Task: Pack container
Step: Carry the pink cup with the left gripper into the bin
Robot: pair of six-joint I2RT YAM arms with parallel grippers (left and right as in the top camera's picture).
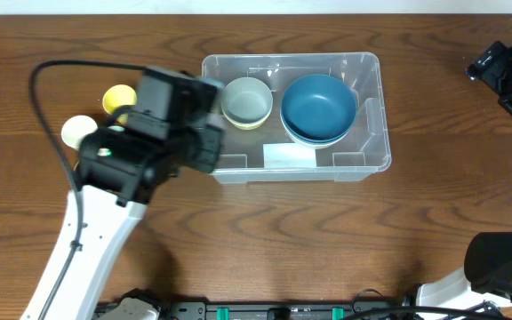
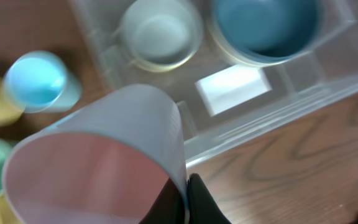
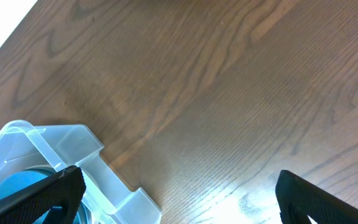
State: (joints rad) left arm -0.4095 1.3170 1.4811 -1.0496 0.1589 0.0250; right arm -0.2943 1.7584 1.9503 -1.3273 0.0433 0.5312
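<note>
My left gripper (image 2: 185, 198) is pinching the wall of a pale pink cup (image 2: 104, 149) at the lower left of its wrist view. My right gripper (image 3: 179, 196) is standing spread wide over the wooden table (image 3: 229, 93). The container (image 1: 292, 57) is sitting upper centre overhead.

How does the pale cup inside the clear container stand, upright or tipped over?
Upright: the pale cup in the container shows its open mouth and empty inside from above.

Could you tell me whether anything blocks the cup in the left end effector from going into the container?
Nothing visible does. The cup is at the container's left end; the pale bowl and blue bowls sit toward the far wall, leaving the floor beside the label bare.
</note>
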